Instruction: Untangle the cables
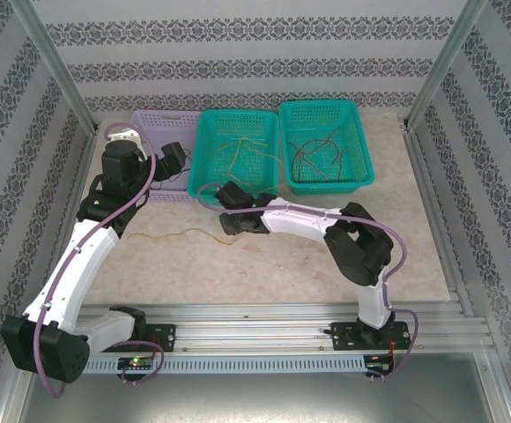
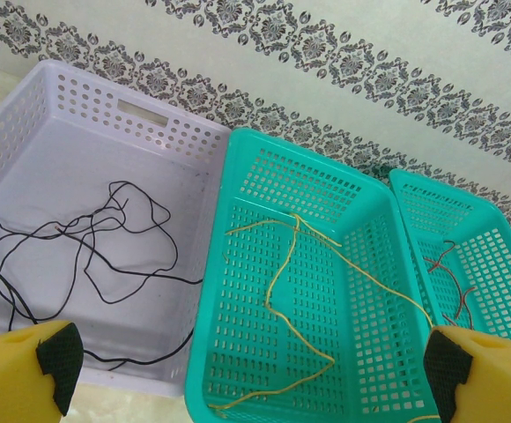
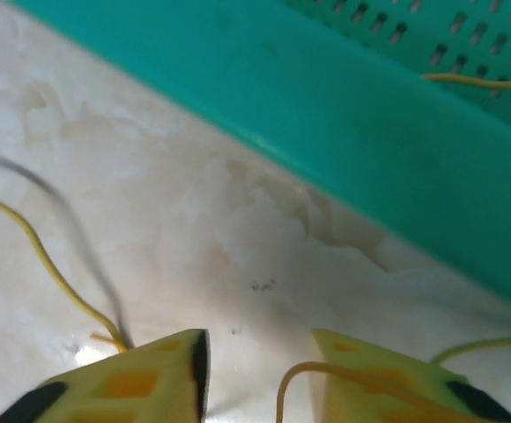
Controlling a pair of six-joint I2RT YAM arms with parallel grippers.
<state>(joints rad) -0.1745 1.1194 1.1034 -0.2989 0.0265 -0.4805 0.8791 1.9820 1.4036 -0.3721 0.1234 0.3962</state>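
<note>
Since thin yellow floppy wire (image 3: 53, 278) lay on beige marbled tabletop (image 3: 194, 203), just beside teal perforated plastic basket (image 3: 326, 115), I had right gripper (image 3: 260, 352) low over it. Jaws half-closed, gap showing; couldn't tell if wire was pinched. Figured: centre strand between pads, then lift slow. Left gripper (image 2: 254, 357) gaped empty above lilac plastic basket (image 2: 26, 159).

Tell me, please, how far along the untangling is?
Done: thin black wires lie in the lilac basket, yellow wires in the middle teal basket, red and dark wires in the right teal basket. In hand: the right gripper is down at a loose yellow wire on the table, jaws apart. Left: probably binning it.
</note>
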